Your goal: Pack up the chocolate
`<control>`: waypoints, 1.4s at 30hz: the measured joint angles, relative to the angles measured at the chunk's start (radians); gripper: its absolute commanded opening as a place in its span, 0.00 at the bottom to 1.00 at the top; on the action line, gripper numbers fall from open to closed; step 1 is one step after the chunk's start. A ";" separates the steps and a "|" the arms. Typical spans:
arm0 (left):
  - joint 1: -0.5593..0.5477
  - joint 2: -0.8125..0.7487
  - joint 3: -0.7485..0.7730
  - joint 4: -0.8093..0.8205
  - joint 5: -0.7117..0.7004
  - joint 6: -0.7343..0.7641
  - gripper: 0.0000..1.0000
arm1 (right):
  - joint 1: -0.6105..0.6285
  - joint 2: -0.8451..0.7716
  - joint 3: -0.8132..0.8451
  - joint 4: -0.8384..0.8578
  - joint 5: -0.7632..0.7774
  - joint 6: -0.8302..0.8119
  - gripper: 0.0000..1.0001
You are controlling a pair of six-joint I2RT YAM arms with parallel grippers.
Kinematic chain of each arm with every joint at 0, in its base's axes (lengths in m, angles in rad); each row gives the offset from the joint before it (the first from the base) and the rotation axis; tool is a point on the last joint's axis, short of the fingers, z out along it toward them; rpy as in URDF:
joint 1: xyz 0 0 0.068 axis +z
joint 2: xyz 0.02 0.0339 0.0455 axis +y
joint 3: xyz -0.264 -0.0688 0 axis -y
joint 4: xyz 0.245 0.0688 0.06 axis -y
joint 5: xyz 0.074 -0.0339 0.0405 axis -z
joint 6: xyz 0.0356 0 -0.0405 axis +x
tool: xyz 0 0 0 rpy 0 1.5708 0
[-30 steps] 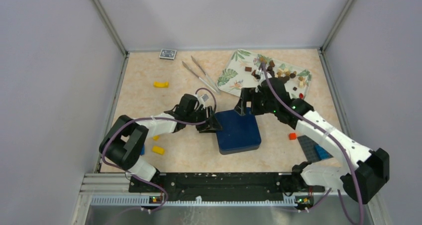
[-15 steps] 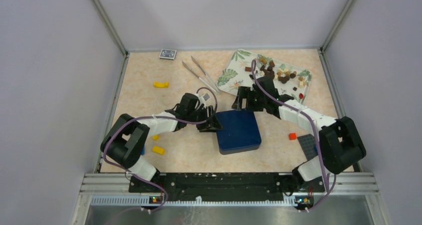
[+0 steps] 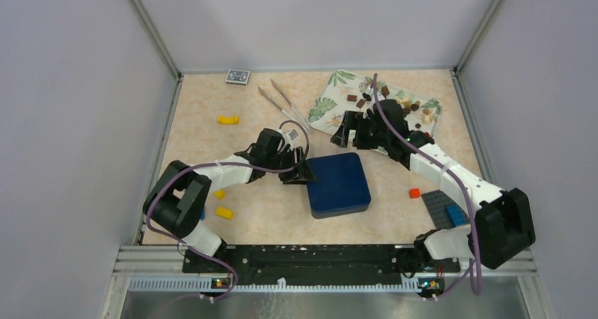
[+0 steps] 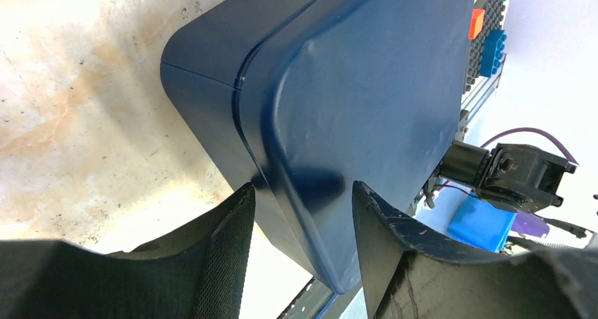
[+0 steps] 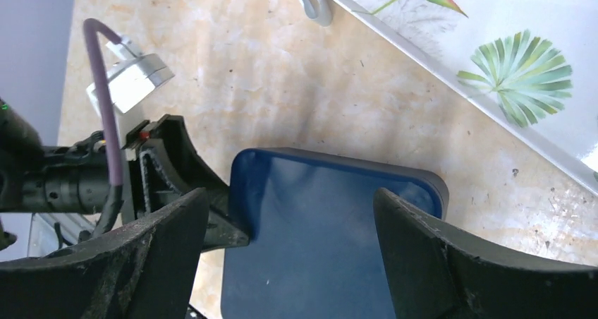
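The chocolate (image 3: 403,108), several small brown and cream pieces, lies on the right part of a leaf-print tray (image 3: 321,111) at the back. A closed dark blue box (image 3: 338,185) sits mid-table. My left gripper (image 3: 299,172) is at the box's left edge; in the left wrist view its jaws (image 4: 296,188) clasp the rim of the box (image 4: 352,86), one finger on the side wall and one on the lid. My right gripper (image 3: 350,135) is open and empty, hovering over the box's far edge (image 5: 317,234), its jaws (image 5: 289,199) wide apart.
Metal tongs (image 3: 283,104) lie left of the tray. A card box (image 3: 238,76) is at the back wall. Yellow bricks (image 3: 227,119) (image 3: 224,212) lie on the left. An orange brick (image 3: 415,193) and a grey baseplate (image 3: 438,206) with a blue brick are on the right.
My right gripper has drawn back a little from the box toward the tray, and its arm has shifted. The left gripper and the box have not moved.
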 measured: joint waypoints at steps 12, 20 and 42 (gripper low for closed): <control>0.000 -0.080 0.106 -0.129 -0.070 0.042 0.58 | 0.020 -0.060 -0.166 -0.082 0.002 0.048 0.83; 0.000 -0.080 0.230 -0.183 -0.096 0.062 0.56 | 0.043 -0.223 -0.031 -0.232 0.043 0.026 0.82; -0.002 0.093 0.309 -0.154 -0.045 0.062 0.55 | 0.115 -0.327 -0.188 -0.278 0.134 0.077 0.83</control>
